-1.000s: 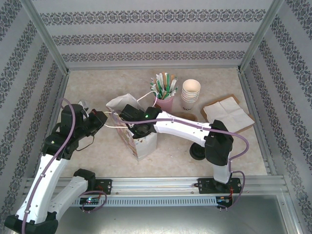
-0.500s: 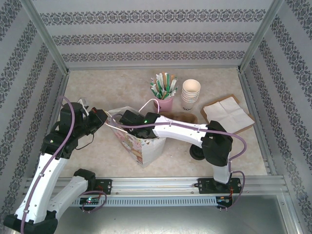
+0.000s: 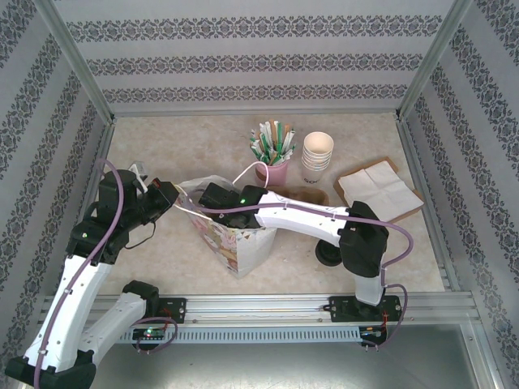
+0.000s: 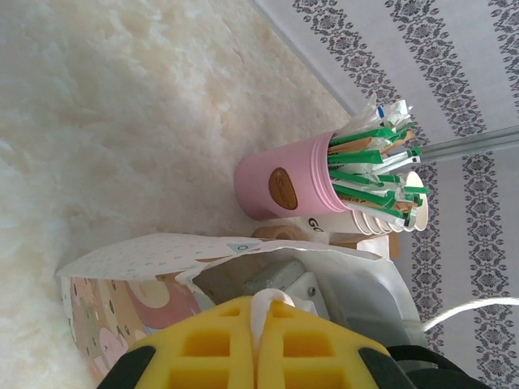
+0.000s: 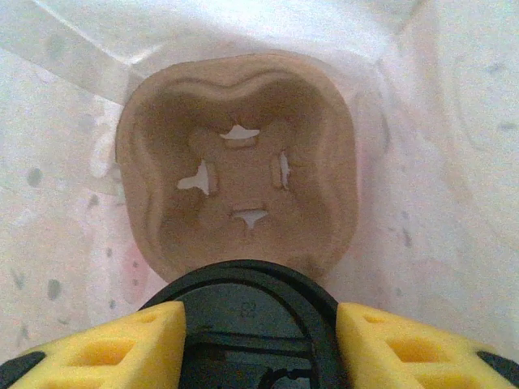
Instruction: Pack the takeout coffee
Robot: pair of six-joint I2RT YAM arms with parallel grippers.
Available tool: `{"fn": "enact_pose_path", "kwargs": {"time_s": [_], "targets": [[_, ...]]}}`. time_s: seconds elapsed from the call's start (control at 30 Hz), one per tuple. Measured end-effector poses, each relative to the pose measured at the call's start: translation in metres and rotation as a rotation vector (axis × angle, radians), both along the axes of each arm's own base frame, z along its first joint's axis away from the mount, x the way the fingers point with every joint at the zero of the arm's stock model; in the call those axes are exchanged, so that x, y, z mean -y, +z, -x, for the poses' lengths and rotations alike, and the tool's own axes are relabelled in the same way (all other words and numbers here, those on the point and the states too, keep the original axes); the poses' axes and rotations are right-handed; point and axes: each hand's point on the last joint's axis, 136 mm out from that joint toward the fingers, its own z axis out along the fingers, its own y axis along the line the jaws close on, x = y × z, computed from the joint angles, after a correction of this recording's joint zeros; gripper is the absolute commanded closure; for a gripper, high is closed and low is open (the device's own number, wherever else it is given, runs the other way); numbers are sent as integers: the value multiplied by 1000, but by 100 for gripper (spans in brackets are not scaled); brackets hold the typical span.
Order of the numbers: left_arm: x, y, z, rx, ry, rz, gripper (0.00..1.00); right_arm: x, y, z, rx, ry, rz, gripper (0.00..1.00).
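Observation:
A patterned paper bag [image 3: 241, 243] stands between the arms and also shows in the left wrist view [image 4: 138, 267]. My left gripper [image 4: 261, 301], at the bag's left rim [image 3: 173, 197], is shut on its white handle [image 4: 269, 298] and holds the mouth open. My right gripper [image 5: 259, 316] reaches down inside the bag. A takeout coffee's black lid [image 5: 243, 312] sits between its yellow fingers, which touch it on both sides. Just below it, on the bag's floor, lies the brown cardboard carrier [image 5: 235, 121] with an empty cup slot. A second black-lidded cup [image 3: 328, 254] stands by the right arm.
A pink cup of stirrers and sachets [image 3: 273, 168] stands behind the bag, with stacked white paper cups [image 3: 318, 154] to its right. Napkins on a brown board [image 3: 379, 188] lie at the right. Patterned walls enclose the table on three sides.
The bag has slid toward the near edge and stands straighter. My right arm has gone deeper into it, its fingers drawing closer together. The left gripper keeps the handle.

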Motion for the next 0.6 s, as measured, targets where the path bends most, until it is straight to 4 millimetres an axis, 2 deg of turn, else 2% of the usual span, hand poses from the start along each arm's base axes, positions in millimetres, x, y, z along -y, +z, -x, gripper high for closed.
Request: {"fn": "enact_pose_path", "kwargs": {"time_s": [0.13,0.37,0.5,0.6], "targets": [[-1,6,0,21,-5,-11,100,10,14,-5,47,-9,17,61],[-1,12,1,44,-14,-23,98,13,73,-18,195,-27,-96,61],[-1,13,2,52,-16,-24,97,10,96,-25,260,-37,-155,61],[-1,11,2,50,-16,-24,93,6,108,-29,304,-39,-206,61]]}}
